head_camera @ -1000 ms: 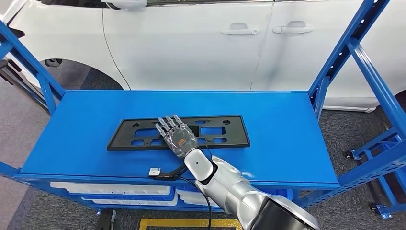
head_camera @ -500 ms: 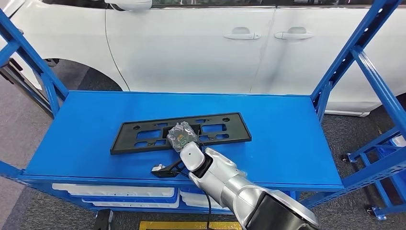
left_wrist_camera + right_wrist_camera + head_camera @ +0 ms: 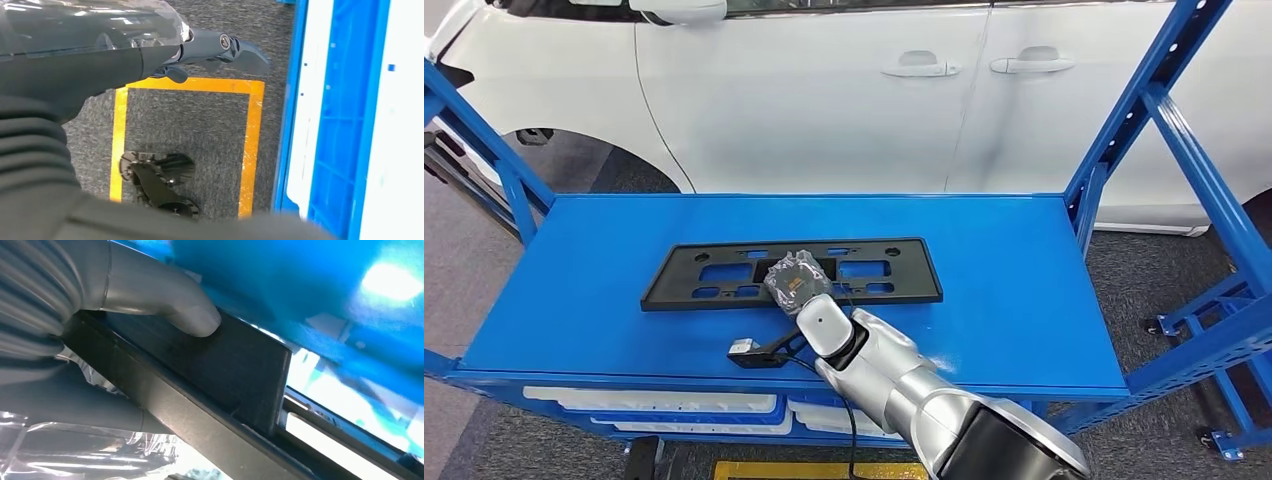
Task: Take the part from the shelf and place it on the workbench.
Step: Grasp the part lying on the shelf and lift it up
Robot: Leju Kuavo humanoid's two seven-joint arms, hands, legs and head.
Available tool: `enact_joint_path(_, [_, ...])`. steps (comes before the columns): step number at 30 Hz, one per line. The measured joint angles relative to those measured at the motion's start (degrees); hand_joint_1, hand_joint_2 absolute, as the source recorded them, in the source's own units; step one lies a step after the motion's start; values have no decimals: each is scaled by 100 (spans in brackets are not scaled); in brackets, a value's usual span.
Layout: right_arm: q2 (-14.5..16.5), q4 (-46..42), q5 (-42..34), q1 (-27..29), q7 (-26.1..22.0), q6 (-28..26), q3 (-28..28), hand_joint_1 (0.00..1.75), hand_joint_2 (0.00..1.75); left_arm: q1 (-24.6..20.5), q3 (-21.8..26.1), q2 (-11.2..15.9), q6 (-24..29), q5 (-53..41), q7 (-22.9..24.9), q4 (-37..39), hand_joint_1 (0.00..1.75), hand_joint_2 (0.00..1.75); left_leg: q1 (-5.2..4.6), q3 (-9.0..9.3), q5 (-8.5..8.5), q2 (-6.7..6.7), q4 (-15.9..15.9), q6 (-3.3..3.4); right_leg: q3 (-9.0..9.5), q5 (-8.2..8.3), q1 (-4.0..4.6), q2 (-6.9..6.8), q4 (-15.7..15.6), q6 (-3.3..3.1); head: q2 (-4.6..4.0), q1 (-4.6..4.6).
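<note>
Now the right hand (image 3: 790, 281) grips the black part (image 3: 724, 273) on the blue shelf (image 3: 1004, 290); fingers closed on it.

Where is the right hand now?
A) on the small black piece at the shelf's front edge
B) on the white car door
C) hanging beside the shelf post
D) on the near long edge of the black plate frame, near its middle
D: the right hand grips the black plate frame at its near edge, thumb pressed on the frame.

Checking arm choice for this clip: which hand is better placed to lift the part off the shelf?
Right. The right hand already grips the flat black plastic frame on the blue shelf, thumb pressed against it. The left hand hangs over the floor.
</note>
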Motion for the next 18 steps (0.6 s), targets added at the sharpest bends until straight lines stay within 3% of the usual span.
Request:
enact_joint_path(2, [0, -102, -84, 4, -11, -81, -73, 175, 175, -4, 22, 4, 17, 2, 74, 0, 0, 175, -7, 345, 423, 0, -786, 59, 28, -21, 9, 10, -2, 15, 0, 1])
enact_joint_path(3, [-2, -164, -148, 2, -37, -149, -117, 175, 175, -8, 35, 7, 7, 1, 99, 0, 0, 175, -22, 516, 556, 0, -1155, 88, 32, -30, 19, 15, -1, 33, 1, 1])
enact_joint_path(4, [-6, -238, -248, 4, -89, -241, -171, 175, 175, -12, 51, 9, -18, 0, 112, 0, 0, 175, -37, 623, 615, 0, -1390, 114, 26, -33, 27, 17, -3, 56, 0, 0])
enact_joint_path(7, [-44, -660, -1057, 123, -705, -562, -460, 175, 175, -12, 101, 16, -115, -16, 32, 0, 0, 175, -48, 681, 596, -5, -1540, 181, 11, -39, 40, 12, -26, 149, 0, 0])
enact_joint_path(9, [-130, -1365, -2393, 409, -1691, -575, -847, 175, 175, -21, 124, 22, -179, -21, -116, 0, 0, 175, -17, 719, 620, -5, -1614, 243, -39, -156, 44, 4, 113, 209, 0, 1])
enact_joint_path(13, [-384, -3397, -6606, 1307, -4315, 255, -1818, 175, 175, -58, 235, 32, -236, 90, -466, 0, 0, 175, -16, 749, 602, -37, -1634, 335, -682, -739, 20, 0, 1418, 268, 0, 2])
enact_joint_path(14, [-423, -3912, -7652, 1544, -4652, 563, -2075, 175, 175, -56, 288, 32, -258, 149, -551, 0, 0, 175, -18, 753, 587, -57, -1621, 340, -775, -723, 18, -1, 1555, 274, 0, 2])
enact_joint_path(15, [-470, -4416, -8543, 1757, -4814, 914, -2308, 175, 175, -50, 342, 32, -314, 192, -615, 0, 0, 175, -21, 757, 569, -77, -1604, 340, -768, -600, 16, -1, 1476, 274, 0, 2])
enact_joint_path(18, [-711, -5778, -10138, 2278, -4957, 2208, -2762, 175, 175, -21, 432, 51, -551, 213, -600, 0, 0, 175, -44, 769, 487, -102, -1521, 303, -328, -21, 32, -12, 417, 216, -1, 2])
